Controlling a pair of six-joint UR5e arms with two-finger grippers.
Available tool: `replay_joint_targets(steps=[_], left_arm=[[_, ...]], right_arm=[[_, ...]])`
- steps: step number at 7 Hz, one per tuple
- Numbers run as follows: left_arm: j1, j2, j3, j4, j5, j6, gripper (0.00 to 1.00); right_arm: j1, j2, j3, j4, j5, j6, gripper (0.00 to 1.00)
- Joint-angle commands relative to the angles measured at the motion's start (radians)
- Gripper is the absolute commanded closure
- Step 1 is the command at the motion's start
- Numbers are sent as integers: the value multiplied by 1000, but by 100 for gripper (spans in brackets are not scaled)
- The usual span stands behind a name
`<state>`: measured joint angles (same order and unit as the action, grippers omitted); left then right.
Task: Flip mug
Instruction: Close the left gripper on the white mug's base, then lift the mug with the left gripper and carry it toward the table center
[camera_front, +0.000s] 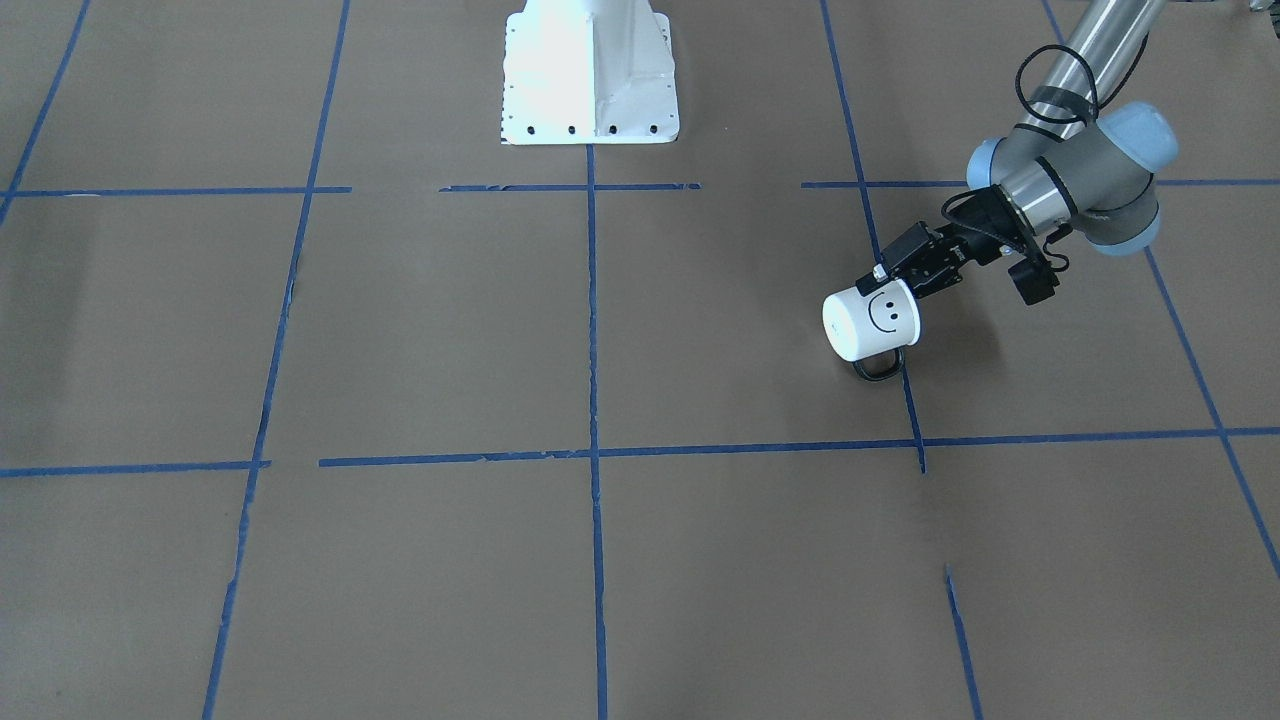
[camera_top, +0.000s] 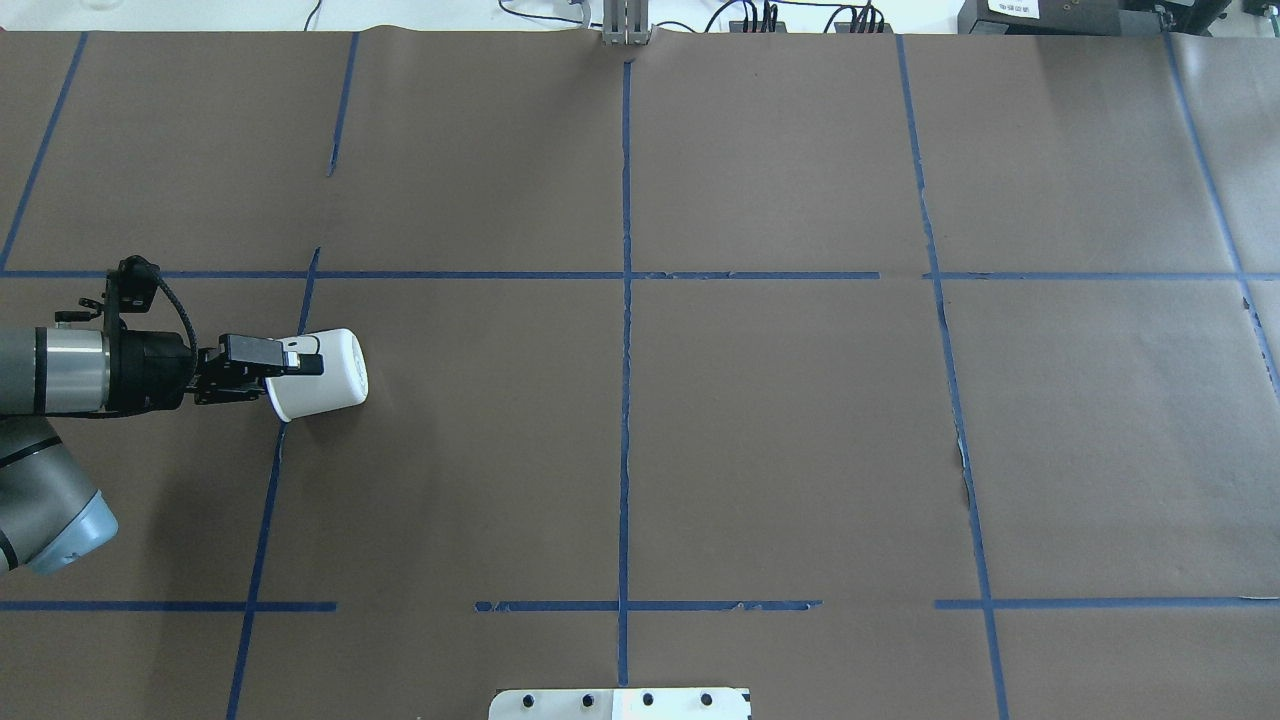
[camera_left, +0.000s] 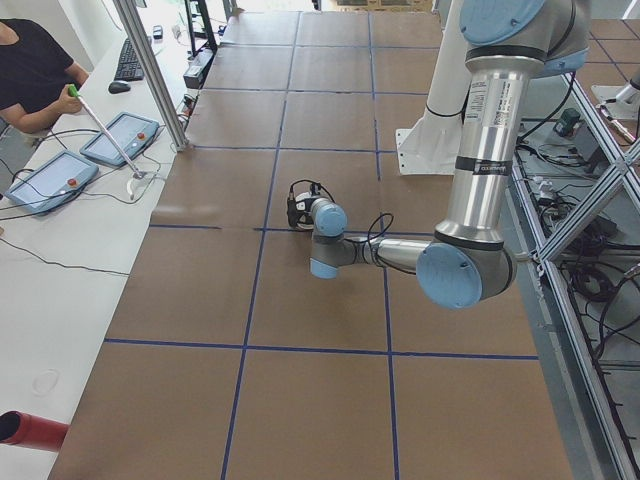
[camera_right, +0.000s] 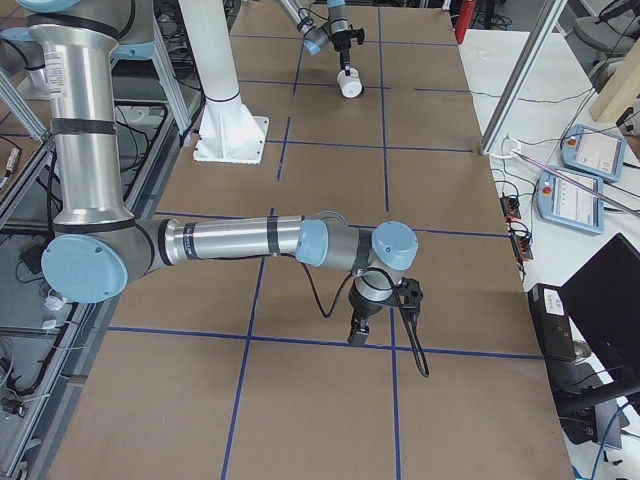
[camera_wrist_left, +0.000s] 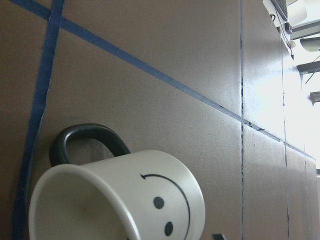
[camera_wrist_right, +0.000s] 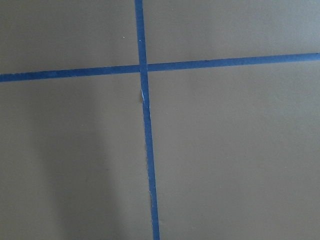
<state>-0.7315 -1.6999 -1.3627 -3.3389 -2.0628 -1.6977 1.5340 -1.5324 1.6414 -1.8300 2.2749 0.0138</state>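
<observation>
- mug (camera_front: 872, 322): lying sideways at the table's left, just beside a blue tape line (camera_front: 912, 420). Smiley up, handle (camera_front: 878, 368) down at the paper; contact unclear.
- left gripper (camera_front: 893, 284): fingers half open, closing on the mug's rim, mouth facing it.
- right gripper (camera_right: 357, 335): far right, pointing down over a tape crossing. Spread or closed, can't tell.

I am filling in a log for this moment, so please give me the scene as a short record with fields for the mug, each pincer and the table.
mug: lying tilted on its side, opening toward the left pincer, handle underneath
left pincer: half open, closing on the mug's rim
right pincer: above the table near a tape crossing, far from the mug; cannot tell if open or shut
table: brown paper with a blue tape grid
</observation>
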Motion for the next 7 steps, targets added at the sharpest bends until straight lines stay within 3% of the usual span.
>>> replay_joint_targets(steps=[1, 3, 5, 7], left_arm=[[0, -7, -7, 10, 0, -3, 52], [0, -29, -30, 65, -28, -5, 64], [0, -40, -42, 84, -30, -5, 98], [-9, -59, -44, 110, -52, -5, 100]], right_arm=[[0, 0, 0, 0, 0, 0, 0], [0, 0, 0, 0, 0, 0, 0], [0, 0, 0, 0, 0, 0, 0], [0, 0, 0, 0, 0, 0, 0]])
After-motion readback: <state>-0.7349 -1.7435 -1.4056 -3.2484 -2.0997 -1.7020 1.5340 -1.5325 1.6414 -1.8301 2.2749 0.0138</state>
